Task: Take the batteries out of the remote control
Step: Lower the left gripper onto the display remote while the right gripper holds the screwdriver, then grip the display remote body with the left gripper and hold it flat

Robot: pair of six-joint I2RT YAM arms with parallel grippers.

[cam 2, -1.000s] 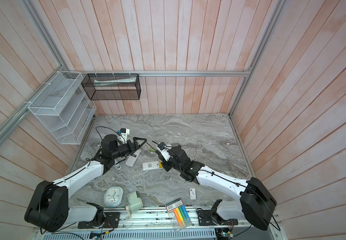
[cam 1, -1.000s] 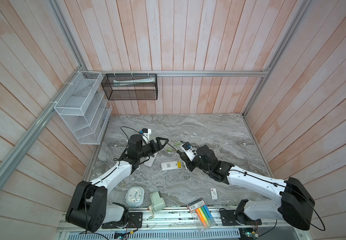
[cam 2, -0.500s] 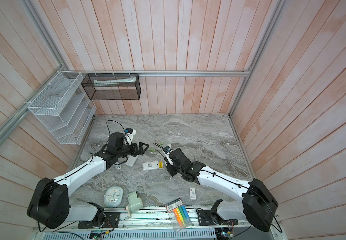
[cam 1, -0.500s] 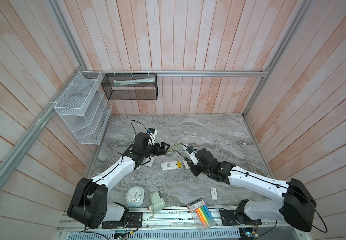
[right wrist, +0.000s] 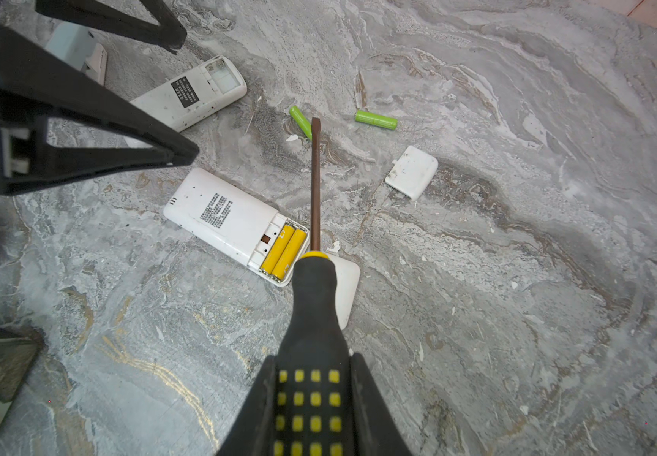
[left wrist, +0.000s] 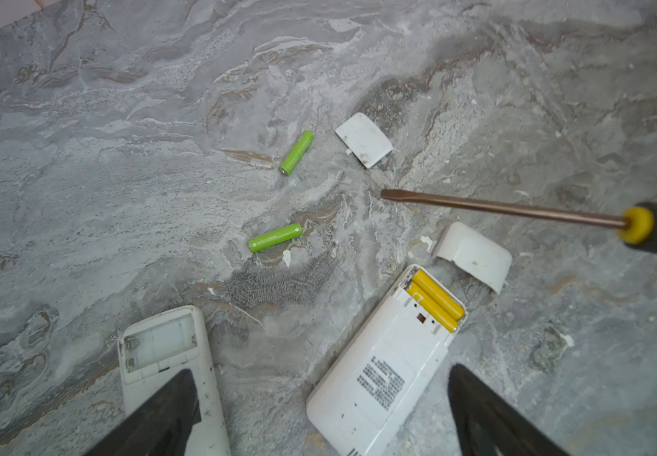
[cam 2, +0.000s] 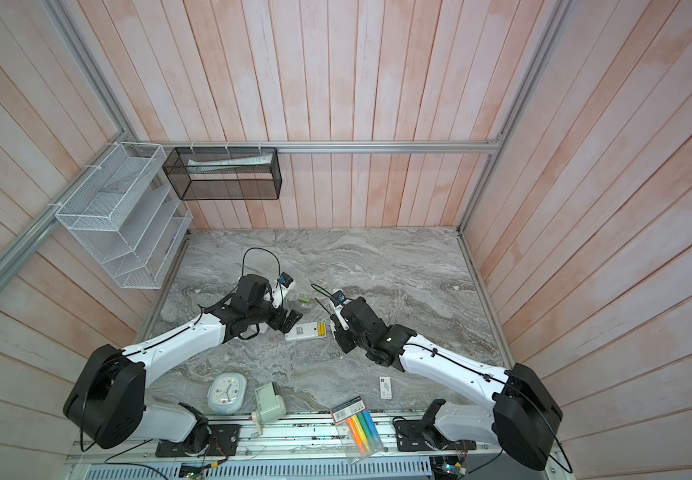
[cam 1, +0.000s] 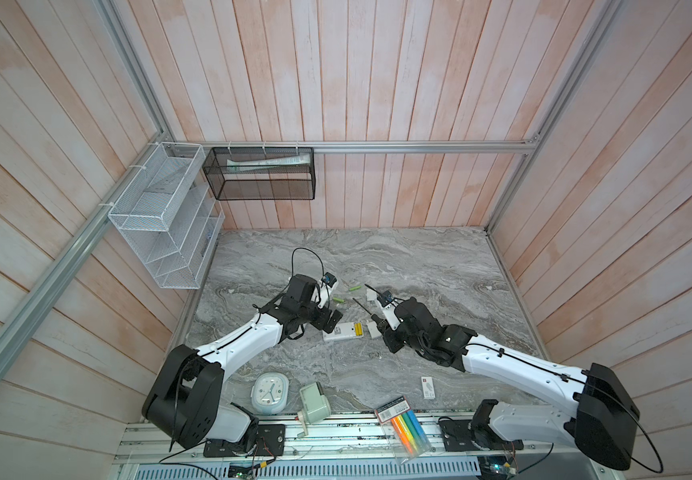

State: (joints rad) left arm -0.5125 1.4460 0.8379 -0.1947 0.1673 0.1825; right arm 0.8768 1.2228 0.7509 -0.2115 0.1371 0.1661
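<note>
Since yellow pair (right wrist: 283,252) sits snug in open bay at 3 o'clock end of remote (cam 1: 338,332) in a top view: likely light, rigid, slick, prone to roll. Lever one end up, then pinch mid-body. Lime batteries (left wrist: 275,237) loose on table, remote's 12 o'clock. Right gripper (right wrist: 313,379) clamped on screwdriver (right wrist: 315,177) handle. Left gripper (left wrist: 319,379) spread wide over remote.

Lime green batteries (left wrist: 296,153), yellow batteries (left wrist: 435,302), white remote (left wrist: 378,371), grey veined table (left wrist: 121,118), black yellow-dotted screwdriver (right wrist: 314,300).
</note>
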